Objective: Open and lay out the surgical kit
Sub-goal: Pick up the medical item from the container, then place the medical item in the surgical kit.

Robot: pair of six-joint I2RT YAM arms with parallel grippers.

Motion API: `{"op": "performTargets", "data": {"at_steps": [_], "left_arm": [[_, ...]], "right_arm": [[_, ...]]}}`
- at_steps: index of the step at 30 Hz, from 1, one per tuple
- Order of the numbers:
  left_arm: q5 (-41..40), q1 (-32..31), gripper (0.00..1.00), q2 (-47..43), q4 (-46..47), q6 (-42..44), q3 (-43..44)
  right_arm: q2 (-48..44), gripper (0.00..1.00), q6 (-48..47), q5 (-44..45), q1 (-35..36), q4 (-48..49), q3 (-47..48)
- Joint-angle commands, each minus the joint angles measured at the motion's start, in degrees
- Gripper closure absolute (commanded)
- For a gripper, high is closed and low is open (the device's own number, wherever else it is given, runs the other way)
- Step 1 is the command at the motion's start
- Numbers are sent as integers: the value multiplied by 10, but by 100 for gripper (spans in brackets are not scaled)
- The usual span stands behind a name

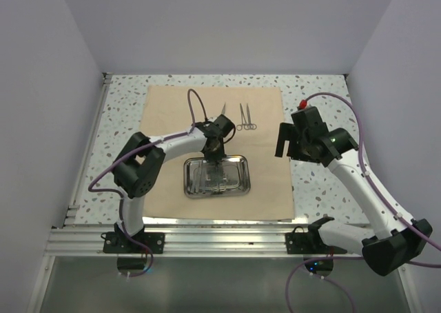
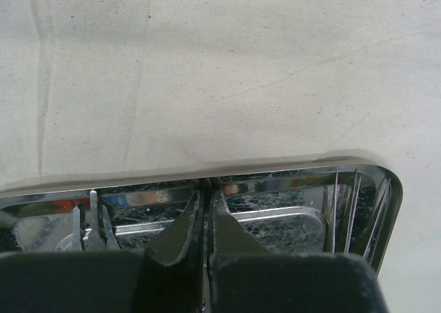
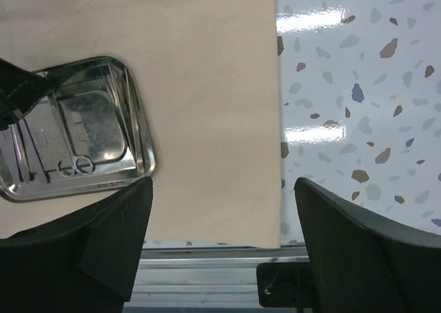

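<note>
Robotics lab cell. White walls (image 1: 227, 23) enclose a speckled bench (image 1: 127, 106). Bolted to an aluminium rail (image 1: 220, 240): left arm (image 1: 172, 144), right arm (image 1: 362, 185).

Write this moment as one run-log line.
left jaws: shut inside tray | right jaws: open over cloth edge | instruments: some on cloth

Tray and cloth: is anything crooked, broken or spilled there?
Nothing stands out. The tray sits flat on the cloth, roughly in line with its edges, and looks unbent. A few tools lie inside it. The cloth shows only faint fold creases, and nothing is spilled.
</note>
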Motion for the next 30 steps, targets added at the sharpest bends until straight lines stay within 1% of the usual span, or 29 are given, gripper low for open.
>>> {"op": "performTargets", "data": {"at_steps": [1, 5, 10, 11, 13, 15, 16, 17, 19, 23, 27, 28, 30], "left_arm": [[-35, 9, 100, -10, -37, 23, 20], [-42, 9, 100, -29, -82, 28, 96], [-41, 9, 100, -19, -101, 42, 179], [-41, 8, 100, -13, -107, 45, 212], [-42, 9, 100, 12, -110, 53, 245], [-43, 10, 100, 46, -111, 62, 299], [-42, 13, 100, 60, -108, 65, 339], [-42, 15, 100, 85, -103, 72, 358], [-42, 19, 100, 112, -77, 78, 408], [-38, 31, 100, 183, -17, 83, 473], [-25, 44, 100, 233, 62, 77, 504], [-23, 45, 100, 242, 93, 76, 510], [-20, 46, 100, 262, 132, 77, 512]], "right_arm": [[-1, 13, 6, 14, 2, 19, 21], [0, 13, 6, 13, 2, 30, 11], [8, 13, 2, 14, 3, 38, 11], [10, 13, 1, 15, 3, 38, 12], [14, 13, -2, 21, 3, 38, 17], [17, 13, -4, 24, 2, 37, 23], [18, 13, -6, 30, 3, 32, 25], [19, 13, -7, 32, 2, 30, 28], [17, 13, -5, 43, 3, 17, 34], [4, 14, 0, 63, 2, 0, 37], [-2, 14, 5, 69, 2, -30, 43], [-3, 14, 5, 70, 2, -34, 44], [-6, 15, 7, 69, 2, -42, 43]]}}
